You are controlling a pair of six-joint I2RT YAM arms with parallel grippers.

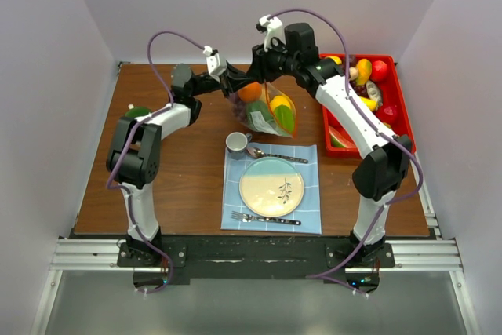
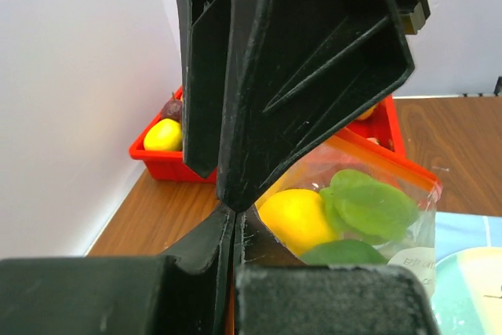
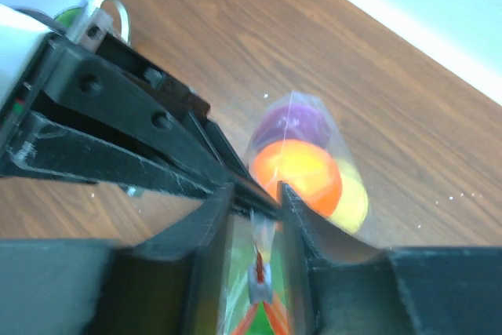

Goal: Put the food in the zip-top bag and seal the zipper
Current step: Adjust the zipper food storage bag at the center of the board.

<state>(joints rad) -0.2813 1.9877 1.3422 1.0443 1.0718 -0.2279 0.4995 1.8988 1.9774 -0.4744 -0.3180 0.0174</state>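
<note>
The zip-top bag [image 1: 269, 112] hangs in the air over the back of the table, holding food: an orange piece [image 3: 298, 174], a purple one [image 3: 290, 123], a yellow one [image 2: 298, 217] and green ones [image 2: 369, 205]. My left gripper [image 2: 234, 213] is shut on the bag's top edge by the zipper [image 2: 384, 158]; from above it [image 1: 238, 84] comes in from the left. My right gripper [image 3: 256, 198] meets it there [image 1: 263, 76]. Its jaws stand apart, with the orange-red strip [image 3: 259, 260] loose in the gap between them.
A red tray [image 1: 401, 103] with more toy food stands at the back right. In front of the bag, a blue placemat [image 1: 310, 217] carries a plate [image 1: 271, 187], cup [image 1: 238, 143], spoon [image 1: 276, 155] and fork [image 1: 267, 218]. A green object [image 1: 137, 111] lies behind the left arm.
</note>
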